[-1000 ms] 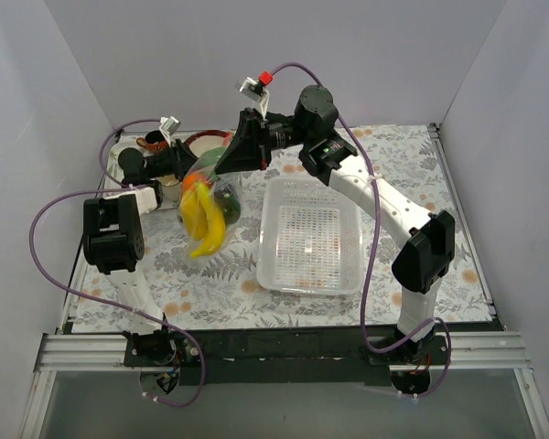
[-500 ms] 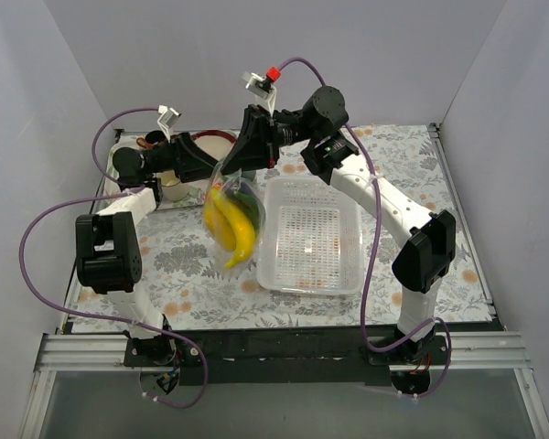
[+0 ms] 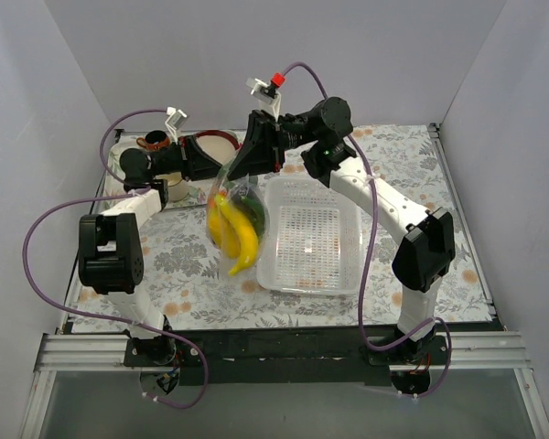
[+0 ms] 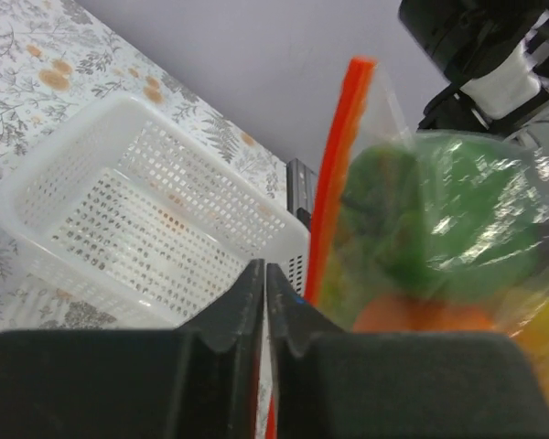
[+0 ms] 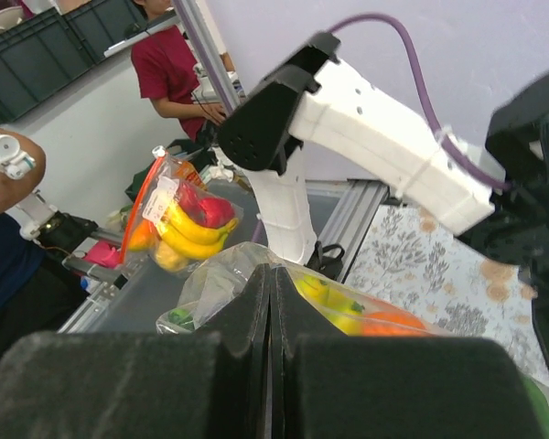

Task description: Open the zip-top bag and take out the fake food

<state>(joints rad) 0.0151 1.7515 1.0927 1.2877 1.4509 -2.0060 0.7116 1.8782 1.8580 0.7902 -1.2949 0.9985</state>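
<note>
Zip-top bag (image 3: 236,218) is up in the air, hanging just off the left rim of the white basket (image 3: 311,240), near its far-left corner. It is not over the basket.

Both pincers are at the bag's top edge, with the bag dangling below them.
- Left gripper (image 3: 218,167): comes in from the side away from the basket. In the left wrist view the jaws are pressed together, with the orange-red zip strip (image 4: 340,155) running down into the seam between them, so it is clenched on the bag.
- Right gripper (image 3: 231,176): reaches in over the basket's far-left corner. In the right wrist view the jaws are closed and clear plastic comes out right at the tips, so it is also clamped on the bag.
- The two sets of tips sit just beside each other.

Fake food (image 3: 232,229) is all inside the bag, bunched at the bottom.

Counts:
- 1 bag, 1 zip strip
- 1 basket, nothing in it
- bananas (image 3: 242,241): at least 2; can't separate more
- orange (image 4: 412,315): 1
- green pieces (image 4: 421,215): blurred lump close up, 1 dark green shape from above next to the basket rim; exact number unclear
- purple pieces: can't make out

Basket sits flat on the floral table (image 3: 412,165).
</note>
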